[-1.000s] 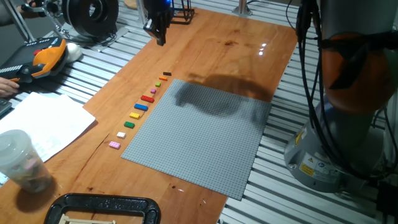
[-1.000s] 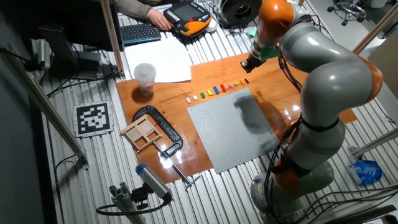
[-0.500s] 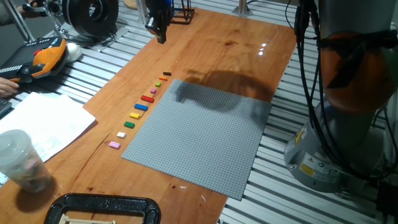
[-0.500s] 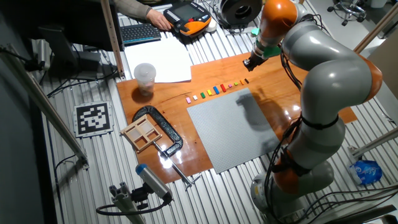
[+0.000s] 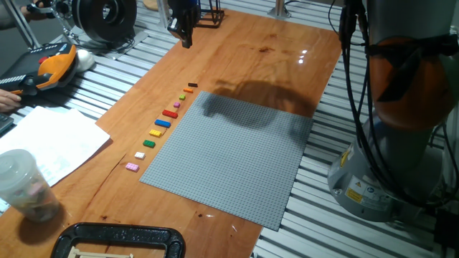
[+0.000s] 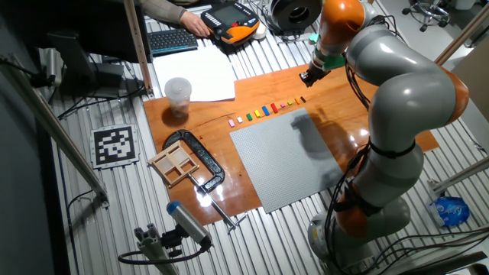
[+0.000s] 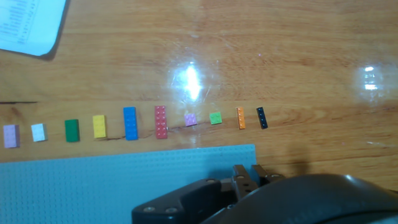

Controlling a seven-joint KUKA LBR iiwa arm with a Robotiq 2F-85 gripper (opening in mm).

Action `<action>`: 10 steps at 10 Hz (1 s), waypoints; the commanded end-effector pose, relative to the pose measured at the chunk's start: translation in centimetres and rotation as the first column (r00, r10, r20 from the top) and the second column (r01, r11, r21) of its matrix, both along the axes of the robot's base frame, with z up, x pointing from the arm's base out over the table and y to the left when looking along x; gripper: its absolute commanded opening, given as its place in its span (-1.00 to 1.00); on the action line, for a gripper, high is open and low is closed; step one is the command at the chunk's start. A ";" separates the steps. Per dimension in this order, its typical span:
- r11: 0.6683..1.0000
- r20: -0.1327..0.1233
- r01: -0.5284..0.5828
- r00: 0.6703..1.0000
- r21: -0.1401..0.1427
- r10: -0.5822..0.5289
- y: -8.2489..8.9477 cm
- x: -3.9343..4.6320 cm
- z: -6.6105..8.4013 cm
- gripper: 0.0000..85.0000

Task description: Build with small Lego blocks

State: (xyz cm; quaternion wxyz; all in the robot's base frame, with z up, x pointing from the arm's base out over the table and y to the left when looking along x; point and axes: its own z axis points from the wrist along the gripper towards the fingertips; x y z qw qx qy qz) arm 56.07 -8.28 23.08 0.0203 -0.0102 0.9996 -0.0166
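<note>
A row of small Lego blocks [image 7: 130, 123] lies on the wooden desk [image 7: 280, 56], each apart from the next: pale pink, white, green, yellow, blue, red, a small pink, a small green, orange and dark. Just below the row lies the edge of the grey baseplate [image 7: 93, 186]. A sheet of paper [image 7: 31, 25] shows at the top left corner. Dark hardware of the hand fills the bottom.

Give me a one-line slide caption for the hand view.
Ten small Lego blocks lined up on the wooden table beside the grey baseplate.
</note>
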 end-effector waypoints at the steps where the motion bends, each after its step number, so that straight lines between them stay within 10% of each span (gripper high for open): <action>1: 1.000 0.000 0.004 1.000 -0.004 -0.004 0.0 0.06 0.1 -0.60; 5: 0.999 -0.024 0.032 0.999 -0.009 -0.032 0.0 0.06 0.5 -0.60; 10: 0.994 0.005 0.106 0.994 -0.019 -0.106 0.0 0.06 0.5 -0.60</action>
